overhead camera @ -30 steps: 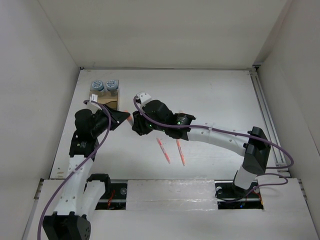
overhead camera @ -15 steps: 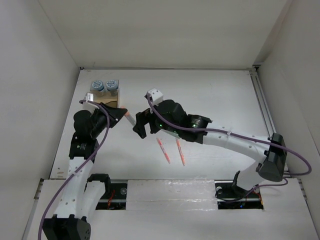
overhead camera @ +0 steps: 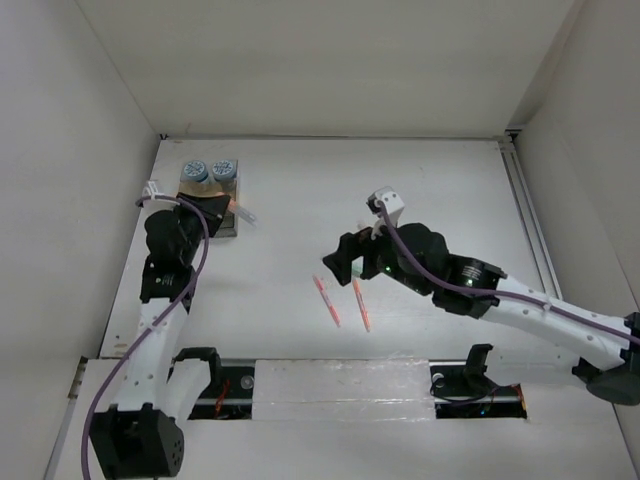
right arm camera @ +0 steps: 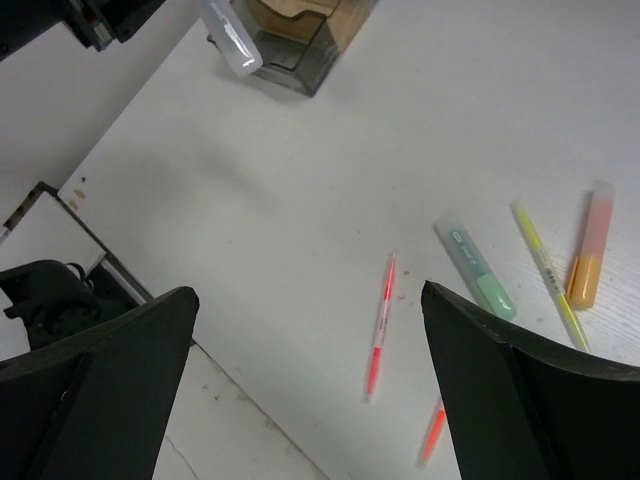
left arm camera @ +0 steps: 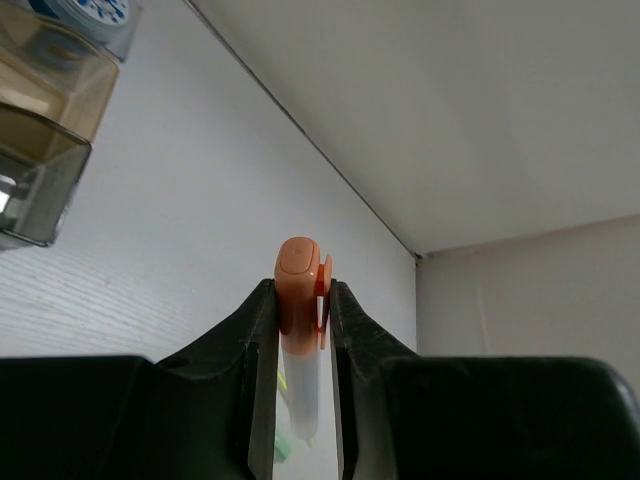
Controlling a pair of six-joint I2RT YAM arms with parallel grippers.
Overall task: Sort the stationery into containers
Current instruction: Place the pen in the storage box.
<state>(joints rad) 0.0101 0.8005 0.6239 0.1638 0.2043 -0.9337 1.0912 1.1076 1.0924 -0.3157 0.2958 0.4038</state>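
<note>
My left gripper (overhead camera: 226,208) is shut on an orange-capped highlighter (left arm camera: 297,285) with a clear barrel. It hovers beside the smoky plastic organiser tray (overhead camera: 212,197), and the barrel end (overhead camera: 244,216) juts out to the right. Two blue-and-white cylinders (overhead camera: 196,170) (overhead camera: 224,169) stand in the tray's far compartments. My right gripper (overhead camera: 343,256) is wide open and holds nothing, above two pink-red pens (overhead camera: 327,301) (overhead camera: 361,305). In the right wrist view a green highlighter (right arm camera: 478,270), a yellow pen (right arm camera: 547,276) and an orange highlighter (right arm camera: 588,258) lie on the table.
White walls close in the table on the left, back and right. A metal rail (overhead camera: 533,240) runs along the right edge. The taped front edge (overhead camera: 340,378) lies by the arm bases.
The right gripper opened, let go of the highlighter and pulled back to the right. The left arm swung the highlighter back and left toward the organiser tray.
</note>
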